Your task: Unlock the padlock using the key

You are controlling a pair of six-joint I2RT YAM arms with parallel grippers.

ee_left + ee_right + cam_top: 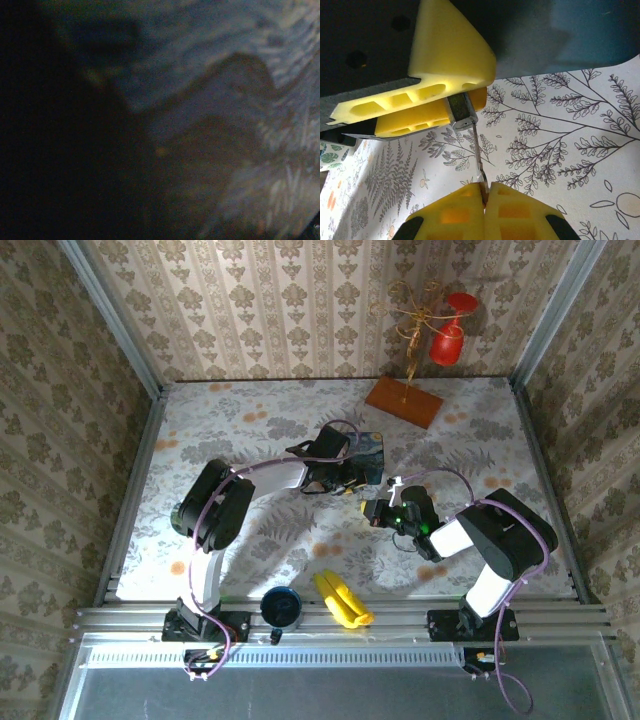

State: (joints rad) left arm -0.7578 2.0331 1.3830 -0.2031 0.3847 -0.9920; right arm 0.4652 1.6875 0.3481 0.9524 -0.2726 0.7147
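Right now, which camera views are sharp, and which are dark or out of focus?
Left wrist view: very dark on its left, the rest smeared and out of focus. Right wrist view: bright and sharp on the thin silver key and the small silver metal padlock, with dark shadow above. Top external view: evenly lit, sharp, with soft arm shadows on the fern-printed table.

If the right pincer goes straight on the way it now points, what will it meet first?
Most likely the padlock, clamped in the left pincer. The key held by the right pincer reaches up to it, though depth is hard to judge.
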